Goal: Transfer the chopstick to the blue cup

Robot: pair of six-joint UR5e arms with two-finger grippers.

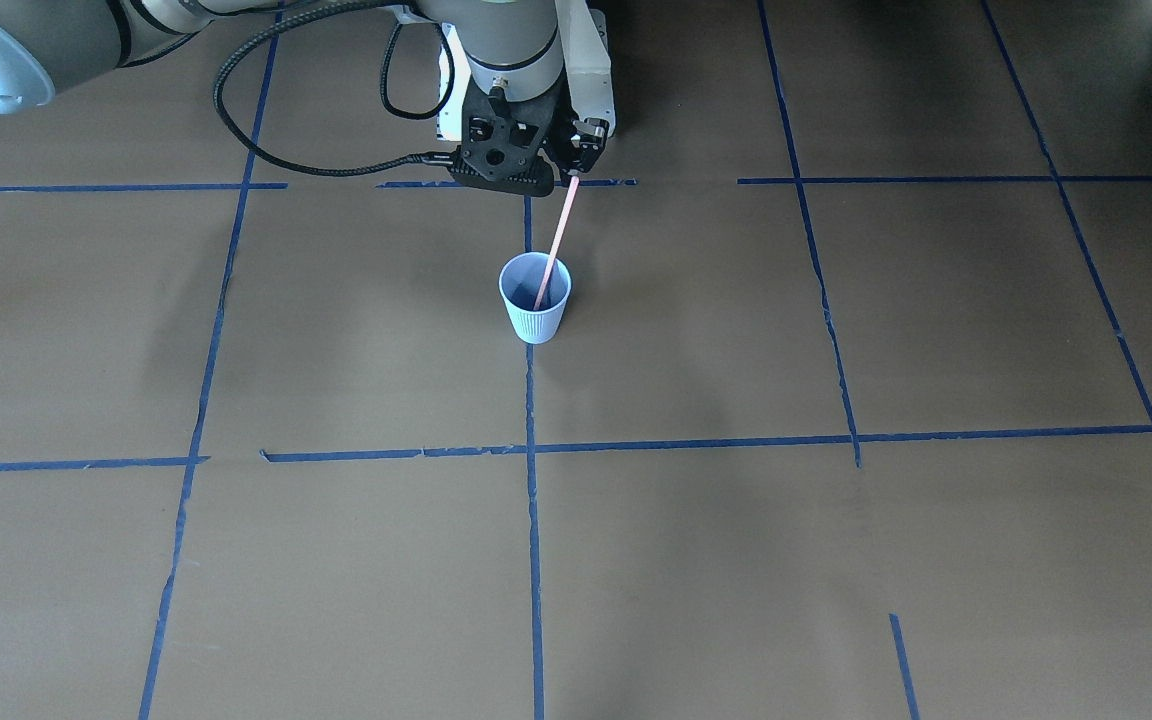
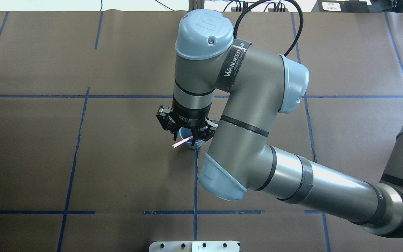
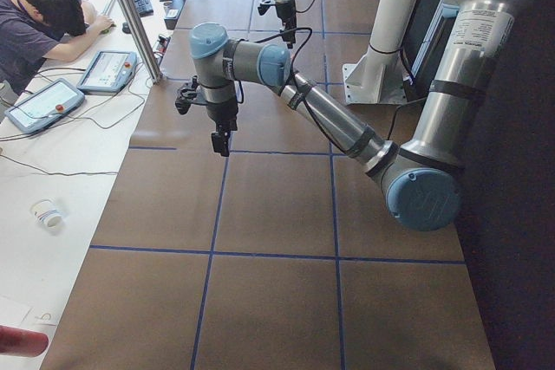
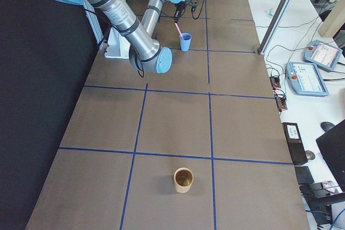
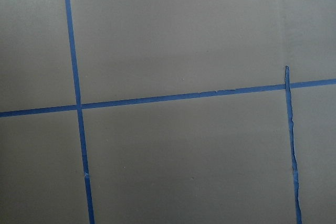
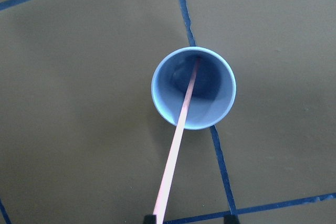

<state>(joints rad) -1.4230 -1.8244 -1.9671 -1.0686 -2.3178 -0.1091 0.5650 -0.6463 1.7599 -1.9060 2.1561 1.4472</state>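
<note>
The pale blue ribbed cup (image 1: pixel 534 315) stands upright on the brown table, also seen in the right wrist view (image 6: pixel 164 100) and the exterior right view (image 4: pixel 185 41). The pink chopstick (image 1: pixel 556 235) has its lower end inside the cup and leans up toward my right gripper (image 1: pixel 531 180). In the right wrist view the chopstick (image 6: pixel 176 150) lies next to one fingertip, and the other fingertip is far off it. The jaws stand partly open, still opening, above the cup (image 2: pixel 195 144). My left gripper (image 3: pixel 221 140) hangs over bare table far away; I cannot tell its state.
A brown cup (image 4: pixel 183 180) stands alone at the table's end on my right side. Blue tape lines (image 1: pixel 532 520) mark a grid on the table. An operator and tablets (image 3: pixel 52 101) are at a side desk.
</note>
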